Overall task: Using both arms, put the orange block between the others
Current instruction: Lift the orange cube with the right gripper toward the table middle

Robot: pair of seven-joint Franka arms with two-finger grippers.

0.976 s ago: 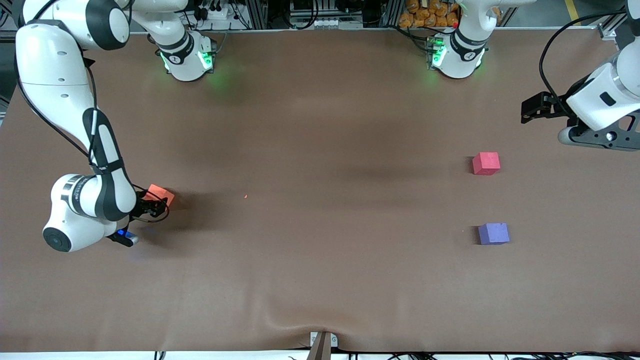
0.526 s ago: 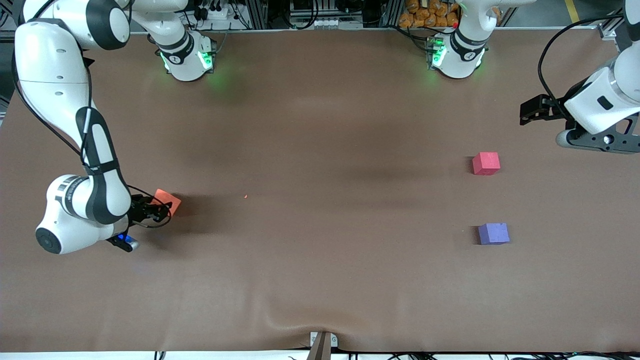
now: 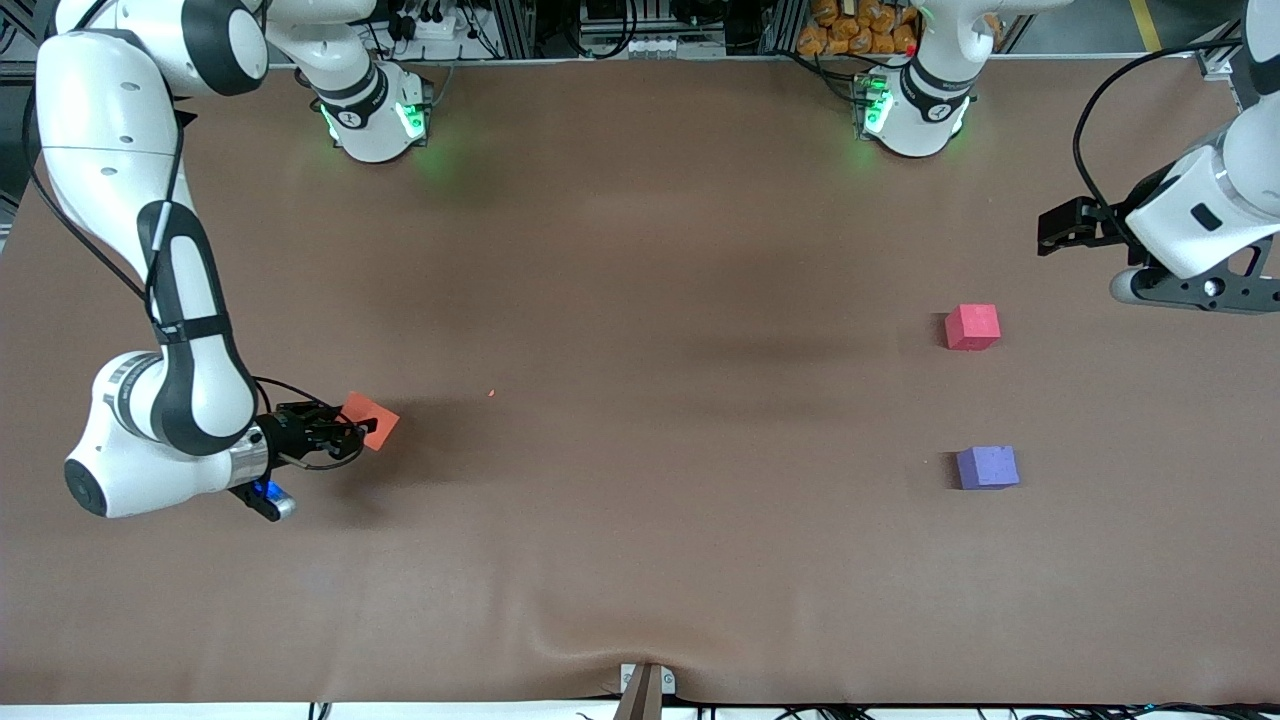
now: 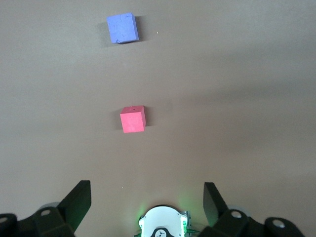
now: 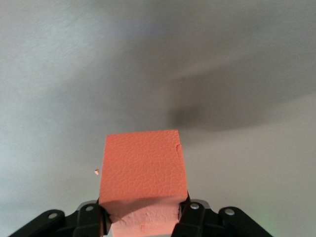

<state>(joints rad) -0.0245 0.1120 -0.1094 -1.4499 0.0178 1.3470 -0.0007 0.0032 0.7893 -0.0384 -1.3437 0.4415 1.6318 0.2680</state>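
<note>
The orange block (image 3: 371, 421) hangs a little above the brown table at the right arm's end, and my right gripper (image 3: 352, 430) is shut on it. From the right wrist, the orange block (image 5: 142, 173) fills the space between the black fingers (image 5: 191, 215). The pinkish-red cube (image 3: 972, 326) and the purple cube (image 3: 987, 467) rest on the table toward the left arm's end, the purple one nearer the front camera, a gap between them. My left gripper (image 3: 1062, 223) hovers open above the table, close to the pinkish-red cube (image 4: 133, 119), with the purple cube (image 4: 122, 28) also in its wrist view.
Both green-lit bases (image 3: 378, 115) (image 3: 908, 108) stand along the table's edge farthest from the front camera. A tiny orange crumb (image 3: 491, 393) lies on the brown table cover (image 3: 640, 400). A ridge in the cover rises near the front edge (image 3: 560, 640).
The right gripper has lifted the orange block off the table and carried it a short way toward the table's middle. The left gripper has stayed almost still in the front view.
</note>
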